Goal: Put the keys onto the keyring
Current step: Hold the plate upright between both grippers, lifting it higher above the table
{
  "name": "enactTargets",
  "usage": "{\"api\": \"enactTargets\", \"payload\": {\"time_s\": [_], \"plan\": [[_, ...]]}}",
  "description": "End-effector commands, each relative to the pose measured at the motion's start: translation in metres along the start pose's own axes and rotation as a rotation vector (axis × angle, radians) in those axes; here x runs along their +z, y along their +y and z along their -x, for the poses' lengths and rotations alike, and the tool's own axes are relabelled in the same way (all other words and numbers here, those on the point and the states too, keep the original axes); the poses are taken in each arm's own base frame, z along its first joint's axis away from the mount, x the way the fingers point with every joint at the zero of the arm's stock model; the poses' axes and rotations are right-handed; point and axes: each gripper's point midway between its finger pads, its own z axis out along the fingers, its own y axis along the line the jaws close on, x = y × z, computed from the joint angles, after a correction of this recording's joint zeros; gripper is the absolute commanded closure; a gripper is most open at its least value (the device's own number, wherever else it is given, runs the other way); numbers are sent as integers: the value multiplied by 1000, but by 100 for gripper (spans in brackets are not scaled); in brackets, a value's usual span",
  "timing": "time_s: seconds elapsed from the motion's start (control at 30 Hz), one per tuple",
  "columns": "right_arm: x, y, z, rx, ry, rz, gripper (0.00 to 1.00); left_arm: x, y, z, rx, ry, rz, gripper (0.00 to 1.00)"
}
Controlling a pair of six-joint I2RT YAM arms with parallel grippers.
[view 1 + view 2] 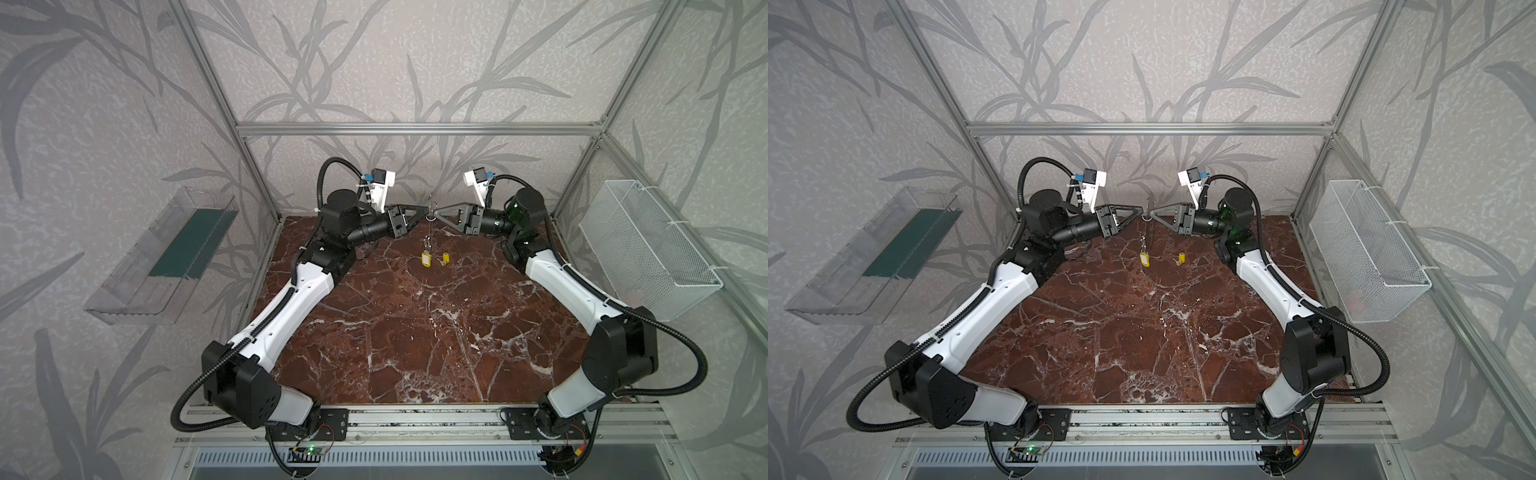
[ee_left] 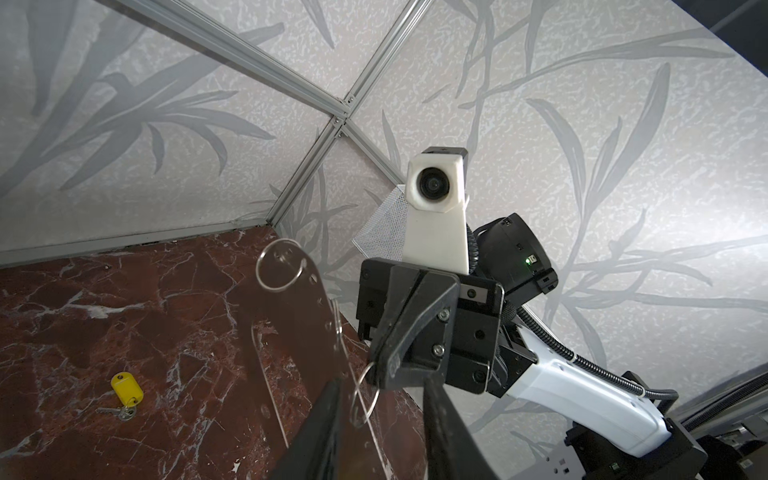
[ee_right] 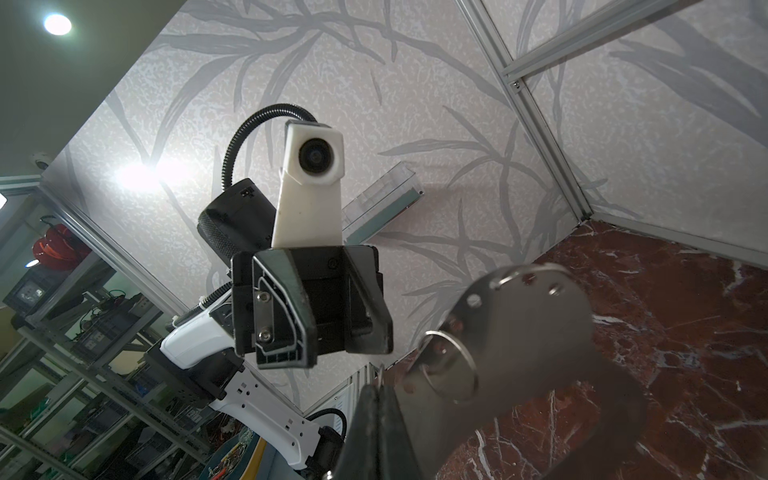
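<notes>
Bimanual cell, both arms meeting above the middle of the far edge of the red-brown marble-patterned tabletop (image 1: pixel 415 332). The flat silvery-grey metal keyring (image 2: pixel 299 324), a half-oval plate with an elongated slot, is held in the air there. It hangs vertically and appears edge-on in both top views.

The right gripper (image 1: pixel 435 215) is clenched, its black fingers pressed together on a small wire ring at the edge of the keyring. The plate itself lies just beside the fingertips in the right wrist view (image 3: pixel 519 353).

The left gripper (image 1: pixel 425 212) is released: its fingers (image 2: pixel 324 436) stand apart, with the plate's edge and a thin ring between them. Whether either finger touches the metal cannot be told. A larger split ring (image 2: pixel 278 266) sits at the plate's upper end.

One small yellow oblong plastic key tag (image 1: pixel 427 259) hangs on short metal links below the keyring, clear of the tabletop. A second yellow key tag (image 1: pixel 446 257) lies flat on the tabletop near the far edge, just right of the middle, with its metal loop (image 2: pixel 129 411) beside it.

A white wire-mesh basket (image 1: pixel 648 249) is on the right wall and a clear plastic tray (image 1: pixel 162 257) on the left wall.
</notes>
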Motion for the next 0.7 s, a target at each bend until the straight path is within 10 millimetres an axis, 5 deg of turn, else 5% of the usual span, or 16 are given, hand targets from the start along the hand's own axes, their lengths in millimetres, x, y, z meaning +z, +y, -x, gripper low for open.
{"api": "enactTargets", "payload": {"time_s": [0.0,0.67], "plan": [[1,30,15,-93,-12,68,100,-2,-11,4,14,-15,-45,63],[0,26,13,-90,-19,50,100,4,-20,-7,-36,53,-148,71]]}}
